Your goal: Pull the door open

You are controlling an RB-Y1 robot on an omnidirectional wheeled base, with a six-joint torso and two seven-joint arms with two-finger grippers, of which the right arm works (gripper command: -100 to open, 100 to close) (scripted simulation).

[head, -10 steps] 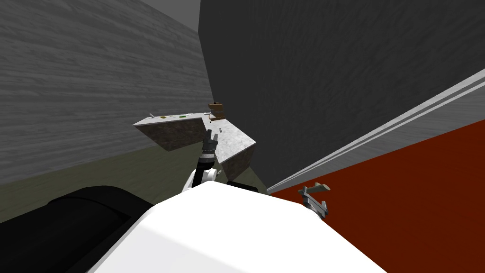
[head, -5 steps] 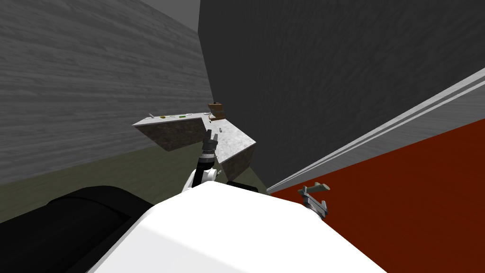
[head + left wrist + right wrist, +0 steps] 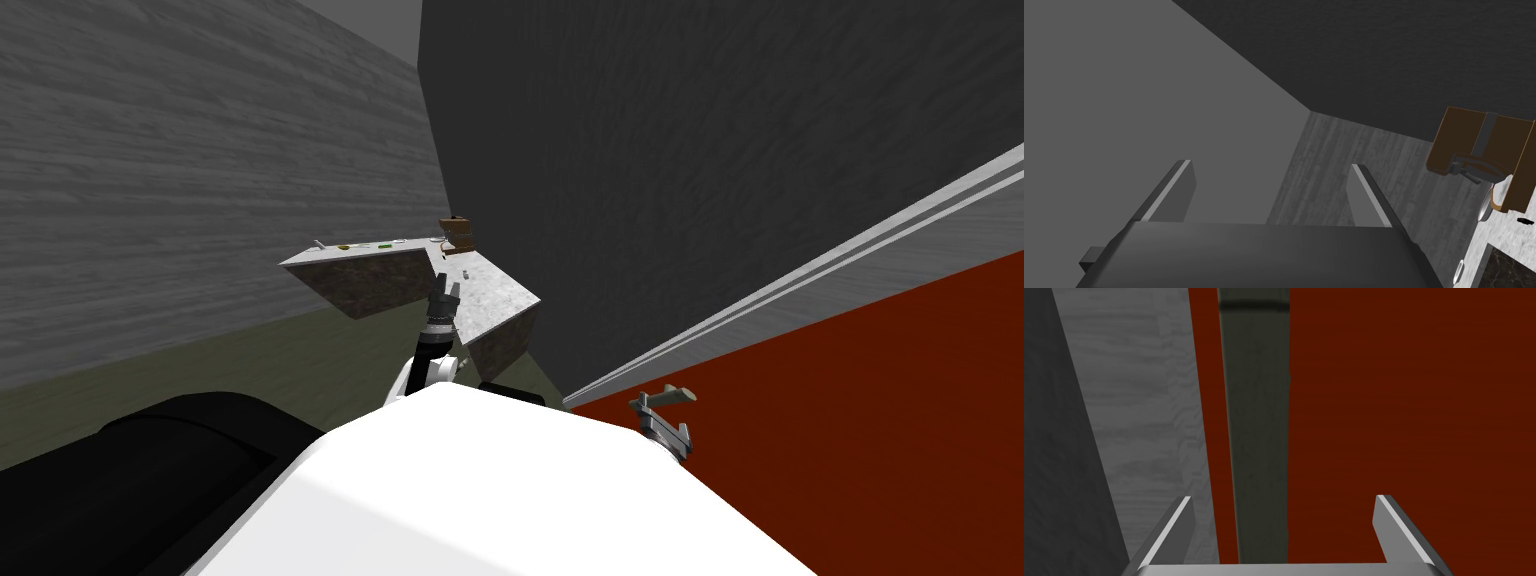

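- Where the right gripper points, its two fingers stand wide apart with nothing held; the door handle, a dark olive bar, runs up through the gap and neither finger touches it.
- Head view: right gripper sits just beside the door handle, on the near side of it; can't tell whether the fingers reach past the bar.
- Red door carries the handle; flat plain red face on both sides of the handle, shut against its frame.
- Door frame, a light grey strip, runs along the door edge just beyond the handle.
- Dark grey wall rises past the frame, further from the handle.
- Olive floor spreads out to the left of the handle; an open strip of it lies between the handle's wall and the counter.
- Counter, L-shaped with a pale mottled top, stands well apart from the handle, its outer corners jutting over the floor.
- Left gripper hangs over the counter, well apart from the handle; in the left wrist view its fingers are spread and empty.
- Brown box sits on the counter at the far corner by the dark wall, beyond the left gripper; grey fittings on it, too small to tell.
- Small bits on the counter top, too small to name.
- Lighter grey wall closes the room farthest from the handle.
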